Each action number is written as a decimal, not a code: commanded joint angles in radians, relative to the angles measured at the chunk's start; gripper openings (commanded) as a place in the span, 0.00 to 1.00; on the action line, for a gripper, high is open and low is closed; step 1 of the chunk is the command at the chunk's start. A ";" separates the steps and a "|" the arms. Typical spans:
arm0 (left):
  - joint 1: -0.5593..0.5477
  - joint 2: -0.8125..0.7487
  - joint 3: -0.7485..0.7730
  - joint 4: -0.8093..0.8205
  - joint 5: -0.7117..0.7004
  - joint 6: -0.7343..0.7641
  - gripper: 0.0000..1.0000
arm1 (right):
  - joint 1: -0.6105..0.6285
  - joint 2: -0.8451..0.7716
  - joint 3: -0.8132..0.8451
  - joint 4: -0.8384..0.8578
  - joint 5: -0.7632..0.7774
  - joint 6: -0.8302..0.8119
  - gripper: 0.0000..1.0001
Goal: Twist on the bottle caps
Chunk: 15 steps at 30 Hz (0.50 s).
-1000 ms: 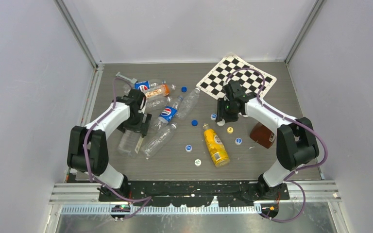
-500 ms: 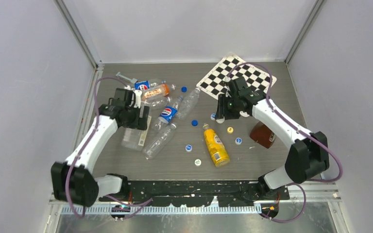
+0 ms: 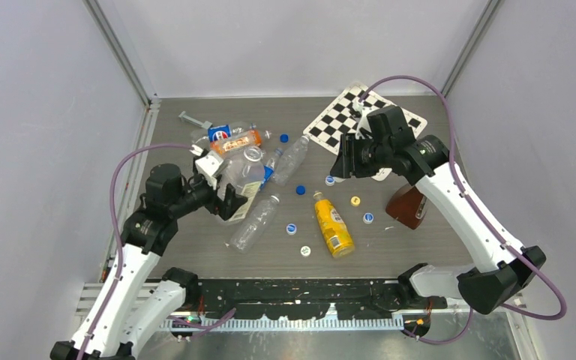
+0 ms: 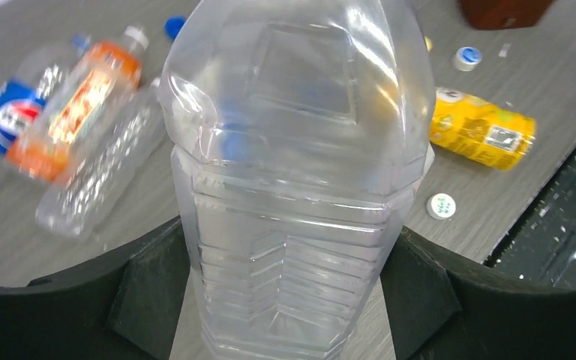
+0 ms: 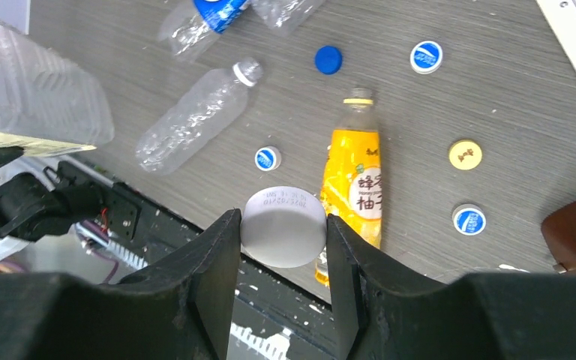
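Note:
The wide squarish clear bottle is lifted off the table, its open mouth pointing to the back. My left gripper is shut on its ribbed body, one black finger on each side. High over the checkerboard's near edge, my right gripper is shut on a white bottle cap, held flat between its fingers. A slim clear bottle lies on the table. Loose caps lie between the arms: a blue one, a blue-and-white one and a yellow one.
A yellow bottle lies in the middle near the caps. Pepsi-labelled bottles and an orange-labelled one are piled at the back left. A checkerboard lies at the back right, and a brown object sits under the right arm.
My left gripper closed on the wide bottle and raised it off the table, moving toward the middle. My right arm rose toward the back right with the white cap.

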 commanded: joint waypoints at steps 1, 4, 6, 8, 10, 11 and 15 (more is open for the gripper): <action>-0.015 -0.019 -0.002 0.210 0.279 0.126 0.00 | 0.022 -0.035 0.075 -0.056 -0.078 -0.033 0.29; -0.029 0.021 0.031 0.246 0.407 0.179 0.00 | 0.042 -0.037 0.109 -0.066 -0.121 -0.060 0.30; -0.047 0.062 0.054 0.242 0.448 0.234 0.00 | 0.057 -0.036 0.137 -0.071 -0.141 -0.085 0.30; -0.070 0.112 0.081 0.207 0.453 0.312 0.00 | 0.077 -0.045 0.146 -0.059 -0.158 -0.113 0.30; -0.099 0.176 0.135 0.122 0.444 0.390 0.00 | 0.099 -0.057 0.145 -0.039 -0.174 -0.141 0.29; -0.116 0.202 0.161 0.071 0.428 0.422 0.00 | 0.107 -0.062 0.140 -0.030 -0.185 -0.158 0.29; -0.186 0.237 0.174 -0.014 0.364 0.474 0.00 | 0.145 -0.109 0.091 0.068 -0.233 -0.217 0.27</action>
